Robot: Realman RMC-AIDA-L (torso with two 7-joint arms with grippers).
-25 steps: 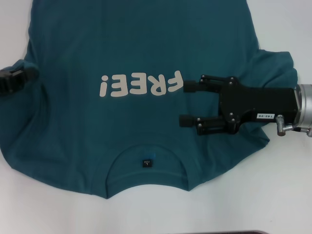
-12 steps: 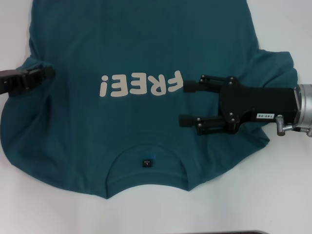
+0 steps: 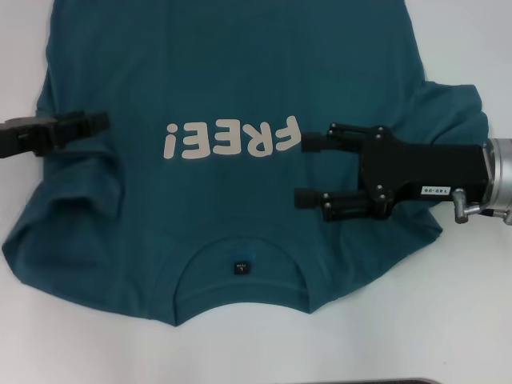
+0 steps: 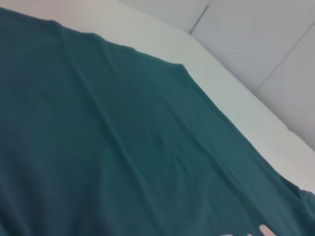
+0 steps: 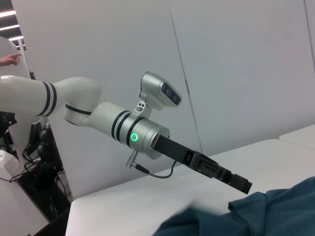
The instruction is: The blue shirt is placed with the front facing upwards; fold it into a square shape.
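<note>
The blue shirt (image 3: 240, 72) lies front up on the white table, its off-white "FREE!" print (image 3: 232, 138) at the middle and the neck label (image 3: 240, 268) toward me. My left gripper (image 3: 100, 122) is over the shirt's left side, opening to let go of the left sleeve, which is bunched and folded inward beneath it. The right wrist view shows that gripper (image 5: 243, 186) with raised teal cloth (image 5: 275, 211) below its tip. My right gripper (image 3: 308, 170) hovers open over the shirt's right chest, beside the print. The left wrist view shows flat shirt cloth (image 4: 123, 147), with the table and wall panels beyond.
Bare white table (image 3: 464, 48) surrounds the shirt on the right and along the near edge. Grey wall panels stand behind the table (image 5: 147, 196). A person's hand (image 5: 10, 59) and dark equipment (image 5: 39, 167) show beyond the left arm.
My left gripper has moved to the right, inward over the shirt, drawing the left sleeve with it into a fold. The right gripper has stayed put.
</note>
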